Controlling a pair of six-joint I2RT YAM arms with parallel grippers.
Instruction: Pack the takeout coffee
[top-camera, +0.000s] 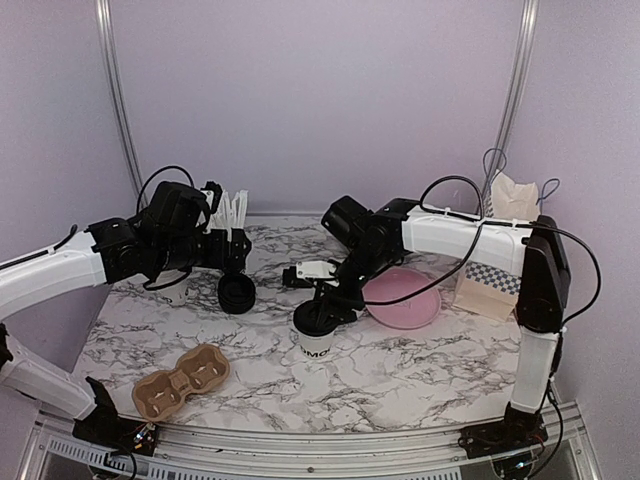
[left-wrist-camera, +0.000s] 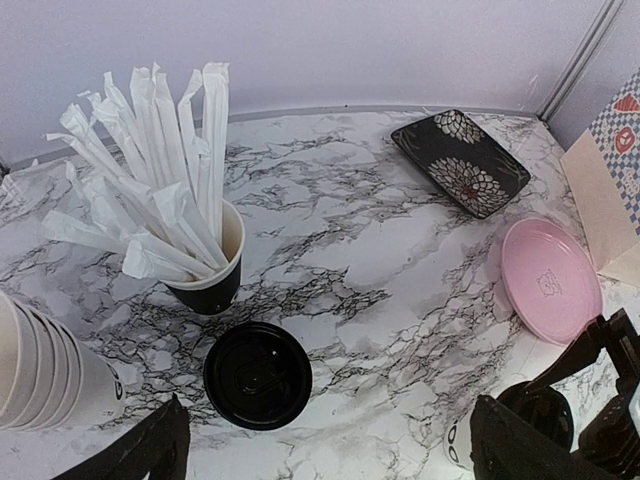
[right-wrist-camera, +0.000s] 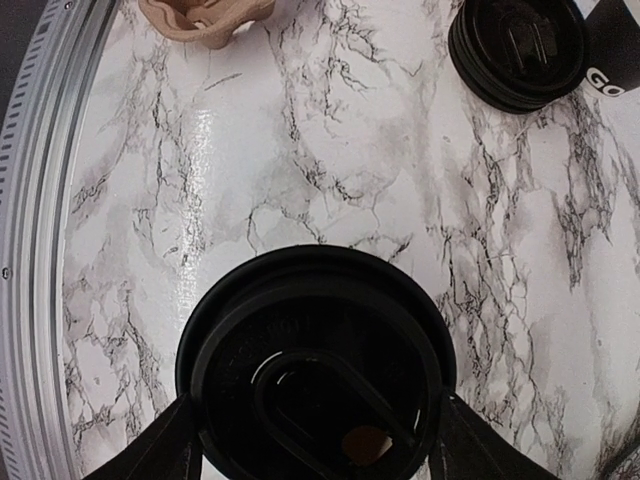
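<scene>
Your right gripper straddled one lidded coffee cup at the centre of the marble table. Its fingers sat just beside the black lid, and I cannot tell whether they pressed it. Your left gripper hung released over a loose black lid, near the cup of straws.

The marble-patterned table carries a cardboard two-cup carrier at its near left and a lidded white coffee cup standing at centre, with a second black lid to its left. A pink plate lies just right of the centre cup, a checkered paper bag beyond it. Farther back are a black cup of wrapped straws, a black floral tray and a stack of white cups.
</scene>
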